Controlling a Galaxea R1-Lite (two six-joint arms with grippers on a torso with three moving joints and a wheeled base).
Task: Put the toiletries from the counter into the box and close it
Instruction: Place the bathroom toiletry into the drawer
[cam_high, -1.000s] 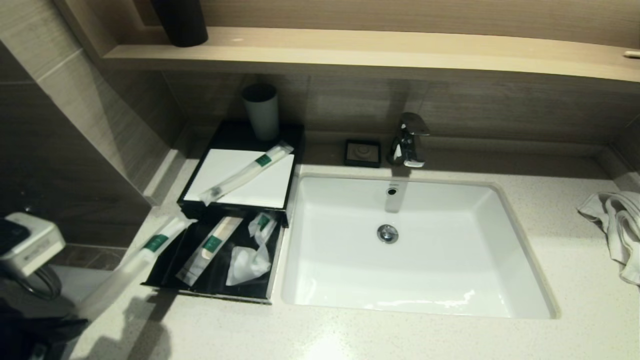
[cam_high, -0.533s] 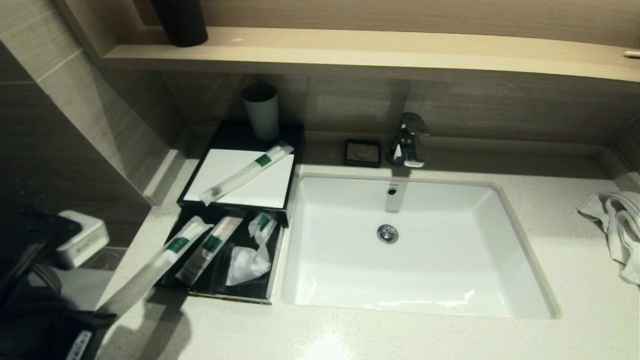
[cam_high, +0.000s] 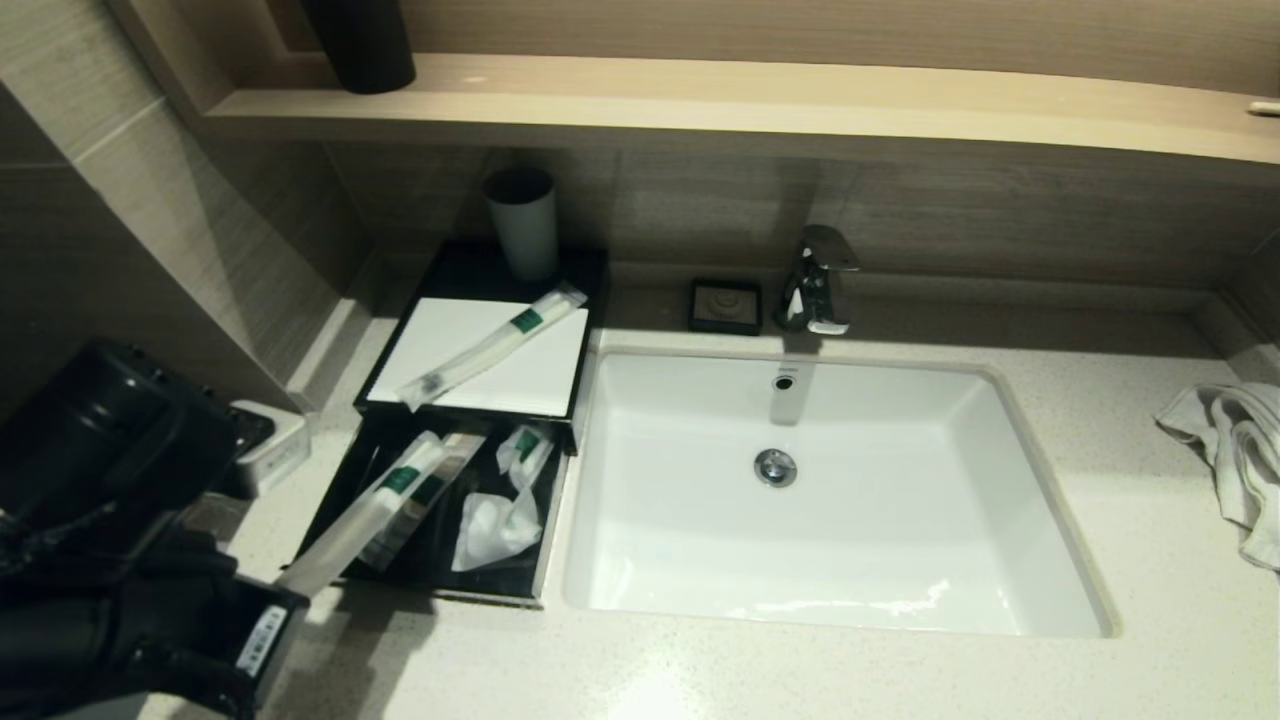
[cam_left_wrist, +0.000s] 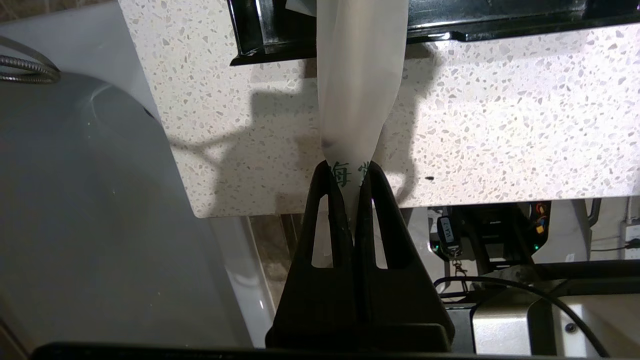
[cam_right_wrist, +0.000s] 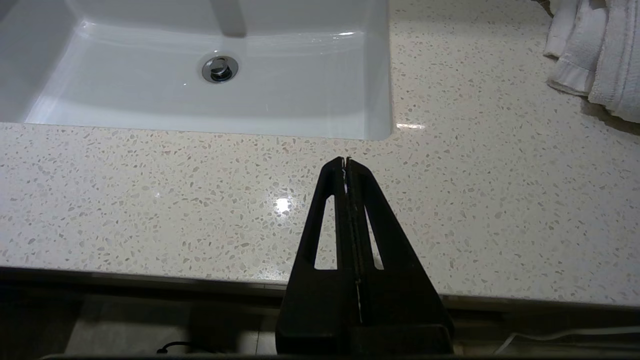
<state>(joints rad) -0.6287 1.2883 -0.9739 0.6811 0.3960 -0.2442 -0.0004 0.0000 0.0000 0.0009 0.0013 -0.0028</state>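
Progress check, using the box (cam_high: 480, 345) as reference.

Drawer (cam_high: 330, 520) is pulled out at the box's front, toward me. Already in it: one long slim tube (cam_high: 425, 495) and two short soft packets, one (cam_high: 523, 447) near the box front, the other (cam_high: 497, 527) nearer the drawer's front lip.

In hand: left gripper (cam_left_wrist: 352, 172) sits off the drawer's front-left corner, over the edge of the tabletop (cam_high: 800, 670). Fingers (cam_left_wrist: 330, 200) are pinched fully together on the tail of a held tube (cam_high: 365, 515). That tube slants up over the drawer's front edge, green-label end above the drawer's left half, partly overlapping the tube already inside. Can't tell whether its tip touches the drawer floor yet. I'd call this a placement in progress, not released.

Left to do, as I read it:
- drop the held tube in
- another long tube (cam_high: 495, 345) lies diagonally on the box's white top panel, not in the drawer
- push the drawer shut

Right gripper (cam_right_wrist: 346, 162) is parked over the tabletop's front edge, sink side of the box, fingers shut on nothing.
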